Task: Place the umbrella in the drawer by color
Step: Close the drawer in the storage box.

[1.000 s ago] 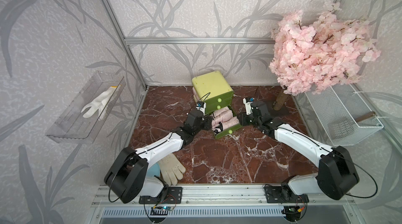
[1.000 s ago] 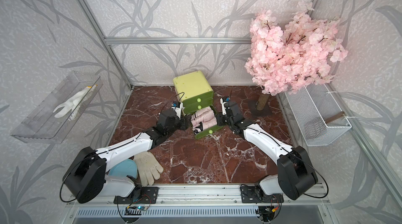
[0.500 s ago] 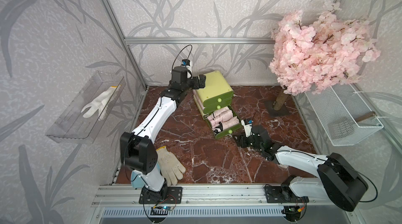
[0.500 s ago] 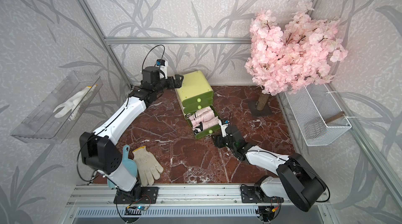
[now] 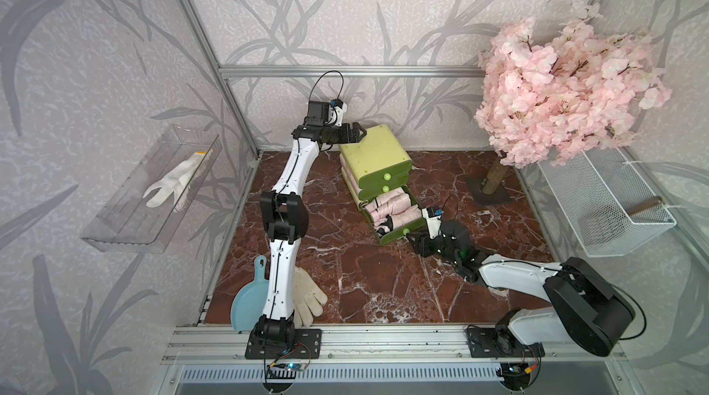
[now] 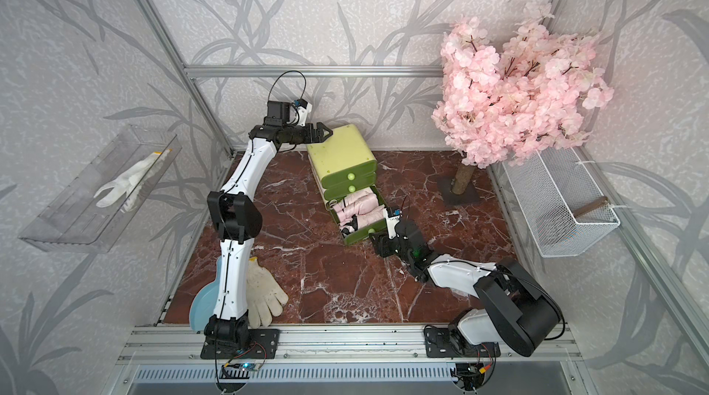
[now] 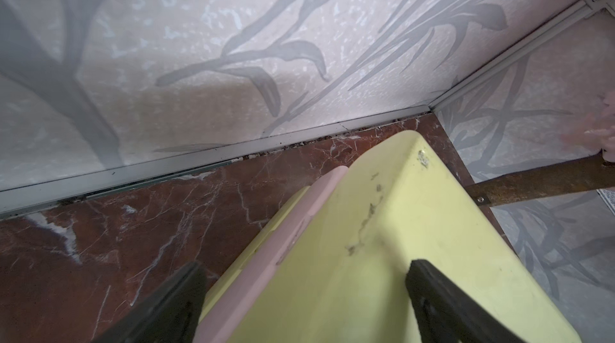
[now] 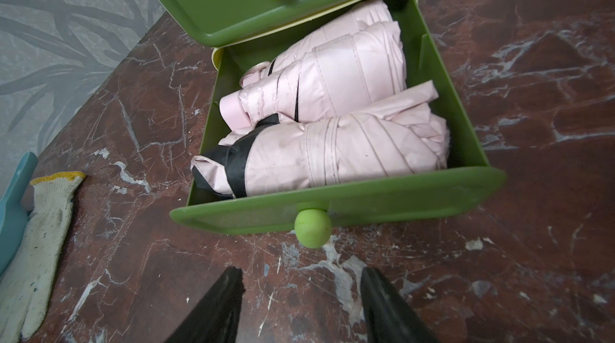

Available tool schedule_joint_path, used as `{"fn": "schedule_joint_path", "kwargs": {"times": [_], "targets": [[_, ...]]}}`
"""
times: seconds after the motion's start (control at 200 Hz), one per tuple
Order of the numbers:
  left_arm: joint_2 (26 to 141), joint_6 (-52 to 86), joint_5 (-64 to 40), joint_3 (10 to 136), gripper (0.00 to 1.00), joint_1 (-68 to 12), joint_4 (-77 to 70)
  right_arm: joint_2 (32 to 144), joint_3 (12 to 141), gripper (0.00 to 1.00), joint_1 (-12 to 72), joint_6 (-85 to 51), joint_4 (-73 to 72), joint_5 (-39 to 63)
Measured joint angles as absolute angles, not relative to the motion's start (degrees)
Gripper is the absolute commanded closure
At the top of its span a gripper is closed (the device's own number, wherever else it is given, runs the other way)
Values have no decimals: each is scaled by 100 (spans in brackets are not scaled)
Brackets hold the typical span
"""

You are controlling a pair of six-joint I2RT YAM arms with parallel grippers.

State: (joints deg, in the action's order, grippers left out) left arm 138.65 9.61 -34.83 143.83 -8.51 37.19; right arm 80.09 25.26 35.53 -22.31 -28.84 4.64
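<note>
Umbrellas (image 5: 387, 207) are lying in open bottom drawer (image 5: 391, 236). Right gripper (image 5: 412, 239), parted and empty, is hovering at knob's (image 5: 405, 231) five o'clock. Left gripper (image 5: 360, 131) is spread over chest (image 5: 374, 155). Next, likely: pushing shut.

Left arm (image 5: 286, 216): raised tall from its base, elbow bent, forearm reaching rearward, wrist level. Left end effector (image 5: 355, 131): pointing sideways toward the right arm's side, jaws spread wide, nothing clamped. Right arm (image 5: 514, 274): folded low, forearm nearly flat. Right end effector (image 5: 412, 239): jaws partly apart, empty.
</note>
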Motion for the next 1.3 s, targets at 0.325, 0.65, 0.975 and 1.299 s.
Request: {"fn": "schedule_joint_path", "kwargs": {"times": [0.325, 0.65, 0.975, 1.299], "targets": [[13773, 497, -3756, 14075, 10, -862, 3522, 8803, 2357, 51, 3581, -2272, -3846, 517], [13712, 340, -3767, 13941, 12, -904, 3380, 10254, 2108, 55, 3590, -2530, -5889, 322], [13659, 215, -3778, 13821, 12, -926, 3312, 11321, 2147, 59, 3601, -2926, -7839, 148], [13655, 5, -3876, 13786, 12, -926, 3295, 11332, 2729, 68, 3627, -2755, -7205, 204]]}}
